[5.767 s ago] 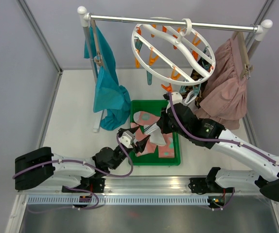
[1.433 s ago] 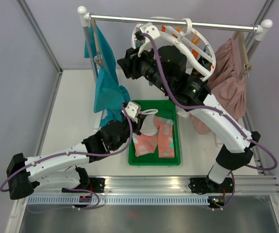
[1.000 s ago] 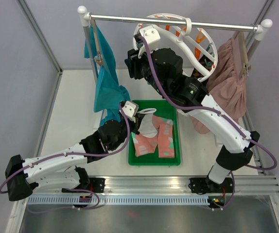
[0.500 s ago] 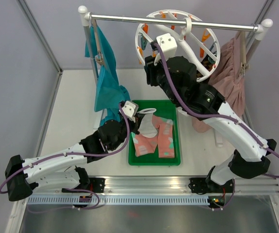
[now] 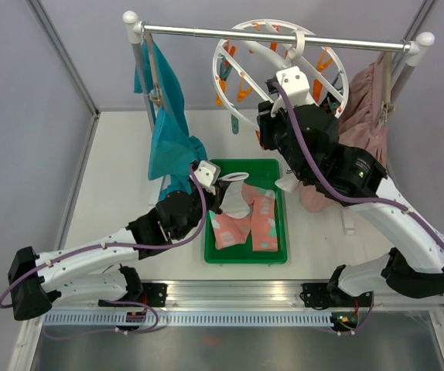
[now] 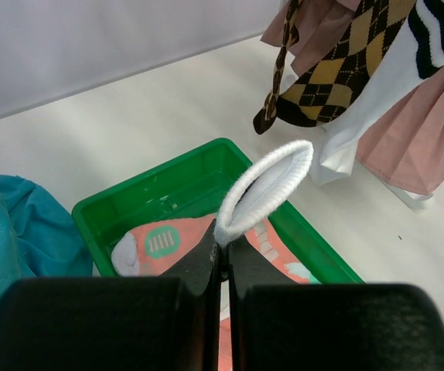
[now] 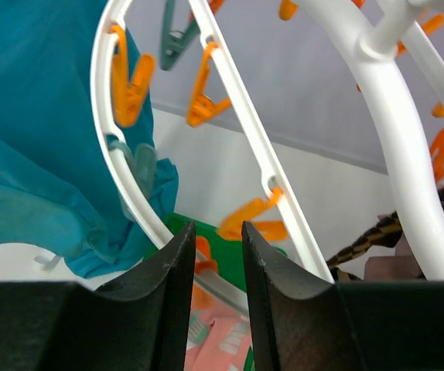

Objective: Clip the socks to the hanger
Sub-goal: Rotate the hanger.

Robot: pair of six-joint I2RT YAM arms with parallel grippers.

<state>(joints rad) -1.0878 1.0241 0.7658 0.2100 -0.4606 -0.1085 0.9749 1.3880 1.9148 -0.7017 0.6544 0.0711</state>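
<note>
My left gripper (image 6: 223, 251) holds a sock (image 6: 272, 174) above the tray (image 5: 247, 258), with the hanger (image 7: 397, 147) behind and my right gripper (image 7: 216, 232) near it.

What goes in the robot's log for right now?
left gripper: shut on white sock, above green tray | right gripper: open, at hanger

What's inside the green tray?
Pink socks with mint patches lie inside the green tray; the left fingers hold a white sock above them. Whatever lies beneath them is covered.
</note>
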